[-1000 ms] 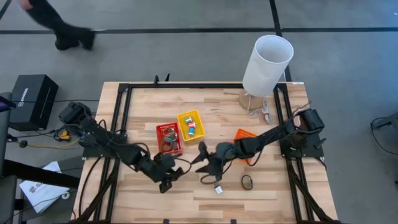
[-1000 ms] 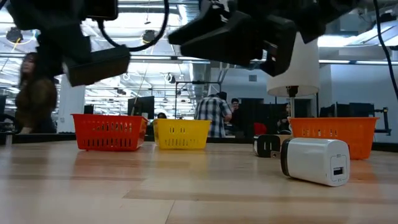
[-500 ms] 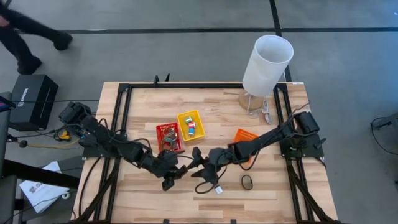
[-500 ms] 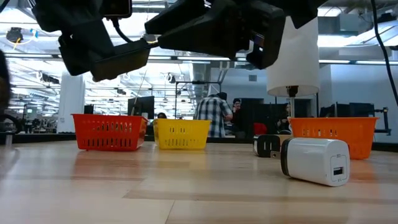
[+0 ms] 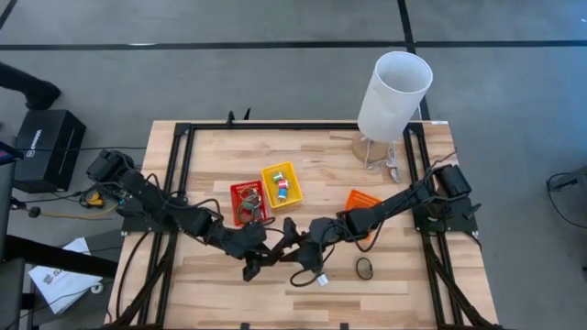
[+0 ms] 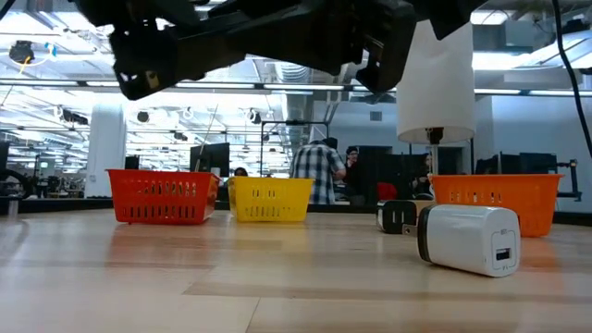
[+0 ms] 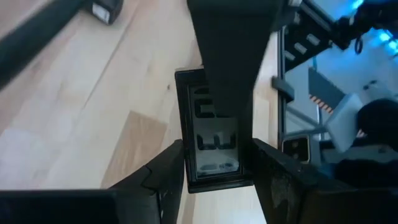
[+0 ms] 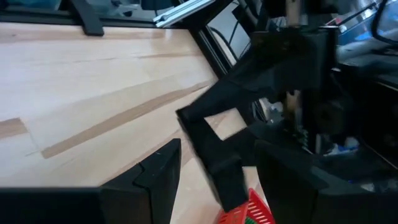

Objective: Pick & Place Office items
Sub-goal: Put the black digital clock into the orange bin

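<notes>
Both grippers meet above the table's middle, near its front. My left gripper (image 5: 264, 258) (image 7: 214, 186) is part open around the tip of a right gripper finger. My right gripper (image 5: 290, 249) (image 8: 217, 180) is open. Its fingers stand on either side of a dark slab (image 8: 214, 149) that reaches out from my left gripper, and I cannot tell whether they touch it. A white block (image 5: 323, 280) (image 6: 467, 239) and a black ring (image 5: 365, 268) lie on the table near the front. Small coloured items lie in the red tray (image 5: 248, 202) and the yellow tray (image 5: 281, 183). My left gripper pinches no item between its two fingers. The right gripper's fingertip is clear above the table. A dark bar (image 7: 227, 56) reaches in over it from the far side; it is part of my right gripper.
An orange tray (image 5: 359, 203) sits under my right arm. A tall white cylinder (image 5: 394, 87) stands at the back right. A black frame (image 5: 183, 183) runs along the table's edges. People show in the room behind the table (image 6: 319, 171).
My left gripper has gone toward the table's right edge and my right gripper toward the left edge, so the two now meet above the table. A person beyond the far left corner has walked almost out of view.
</notes>
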Motion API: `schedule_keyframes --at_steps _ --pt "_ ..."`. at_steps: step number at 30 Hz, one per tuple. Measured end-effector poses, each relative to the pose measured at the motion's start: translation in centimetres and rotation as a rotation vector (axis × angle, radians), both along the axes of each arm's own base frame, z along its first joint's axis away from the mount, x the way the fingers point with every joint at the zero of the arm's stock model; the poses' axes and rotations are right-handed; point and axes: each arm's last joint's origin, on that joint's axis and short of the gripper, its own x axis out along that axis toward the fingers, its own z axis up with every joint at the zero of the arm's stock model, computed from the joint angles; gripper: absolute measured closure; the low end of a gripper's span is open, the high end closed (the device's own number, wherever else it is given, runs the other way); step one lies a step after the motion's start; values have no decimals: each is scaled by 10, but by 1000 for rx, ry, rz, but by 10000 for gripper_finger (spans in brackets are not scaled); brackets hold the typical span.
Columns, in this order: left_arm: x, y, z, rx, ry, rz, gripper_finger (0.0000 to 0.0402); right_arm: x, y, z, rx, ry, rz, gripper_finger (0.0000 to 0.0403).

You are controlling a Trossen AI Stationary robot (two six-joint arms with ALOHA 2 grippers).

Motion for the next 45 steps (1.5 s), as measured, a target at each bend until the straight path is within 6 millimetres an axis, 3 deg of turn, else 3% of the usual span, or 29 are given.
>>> schedule_keyframes --at_steps 19,26,36,45 --pt "14 17 8 -79 -71 17 238 0 0 0 -9 -2 13 308" --pt "15 17 9 -80 -88 26 219 0 0 1 -7 -15 8 339" --pt "15 17 10 -69 -100 47 198 0 -1 0 -9 -1 3 349" --pt "16 18 10 -61 -108 63 175 -4 -2 -9 39 124 -42 350"
